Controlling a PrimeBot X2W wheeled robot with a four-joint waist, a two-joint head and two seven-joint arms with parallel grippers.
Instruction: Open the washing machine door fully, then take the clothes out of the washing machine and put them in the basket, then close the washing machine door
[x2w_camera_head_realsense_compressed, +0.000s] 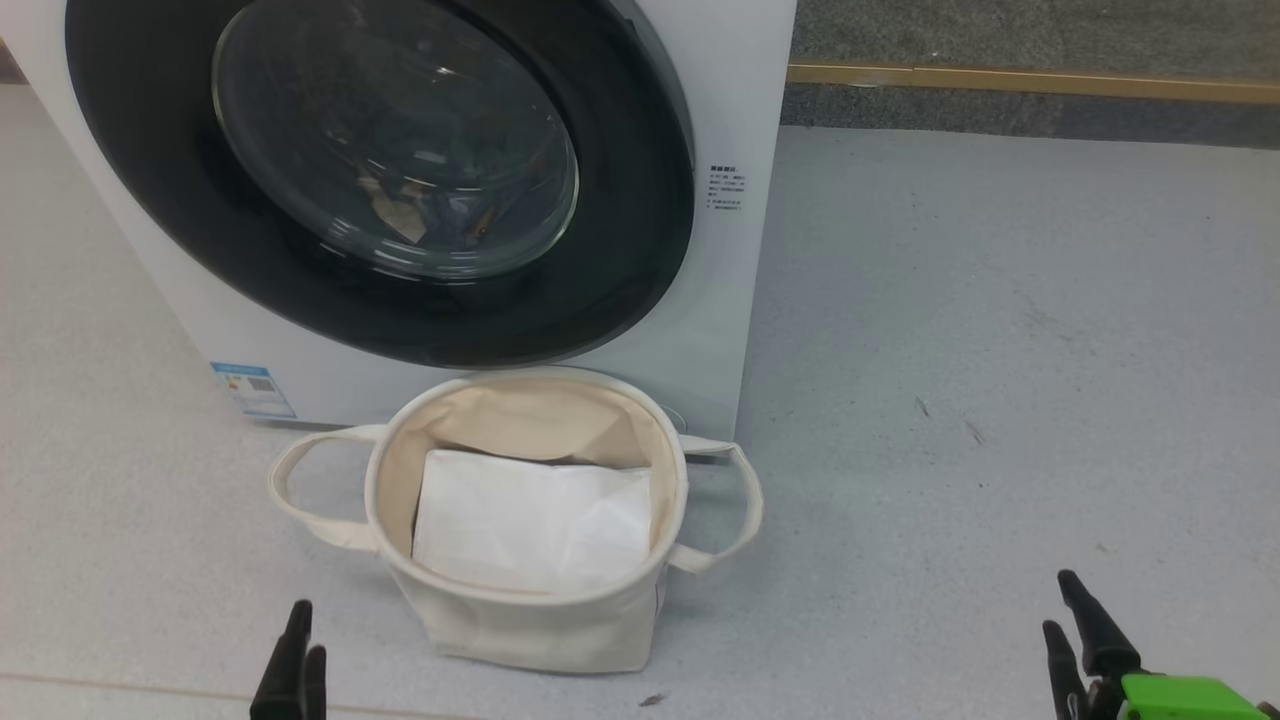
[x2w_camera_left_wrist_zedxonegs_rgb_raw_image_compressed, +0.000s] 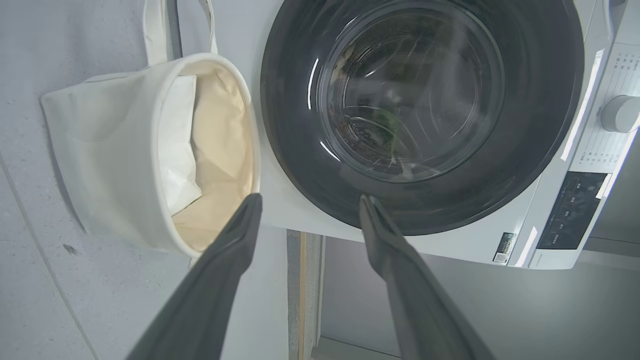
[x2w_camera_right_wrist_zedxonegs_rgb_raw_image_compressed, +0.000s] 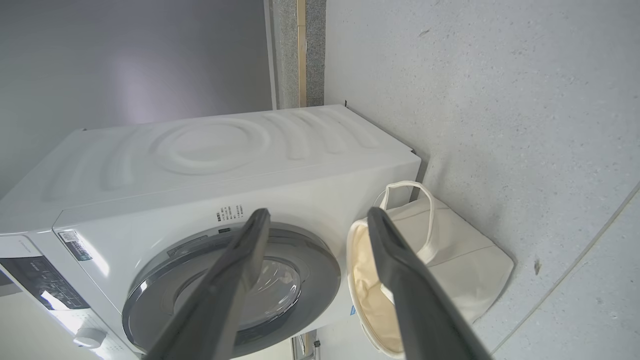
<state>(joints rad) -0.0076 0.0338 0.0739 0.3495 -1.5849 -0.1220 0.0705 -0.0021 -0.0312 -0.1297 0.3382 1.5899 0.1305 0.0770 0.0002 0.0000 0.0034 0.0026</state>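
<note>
The white washing machine (x2w_camera_head_realsense_compressed: 740, 120) stands in front of me with its black-rimmed round door (x2w_camera_head_realsense_compressed: 620, 250) shut. Through the door's glass I dimly make out cream and orange-brown patches that may be the clothes (x2w_camera_head_realsense_compressed: 400, 215). The cream canvas basket (x2w_camera_head_realsense_compressed: 540, 630) sits on the floor against the washer's front, holding a flat white sheet (x2w_camera_head_realsense_compressed: 530, 520). My left gripper (x2w_camera_head_realsense_compressed: 305, 640) hangs low, left of the basket, and my right gripper (x2w_camera_head_realsense_compressed: 1060, 610) is far off to its right. The left wrist view shows the left gripper (x2w_camera_left_wrist_zedxonegs_rgb_raw_image_compressed: 310, 200) open and empty, facing the door (x2w_camera_left_wrist_zedxonegs_rgb_raw_image_compressed: 290, 125) and basket (x2w_camera_left_wrist_zedxonegs_rgb_raw_image_compressed: 100, 150). The right gripper (x2w_camera_right_wrist_zedxonegs_rgb_raw_image_compressed: 317, 212) is open too.
Pale grey floor spreads to the right of the washer. A wooden strip (x2w_camera_head_realsense_compressed: 1000, 78) and dark flooring lie beyond it. A blue label sticker (x2w_camera_head_realsense_compressed: 252, 388) sits low on the washer's front. The control panel and knob (x2w_camera_left_wrist_zedxonegs_rgb_raw_image_compressed: 620, 112) are at the washer's top.
</note>
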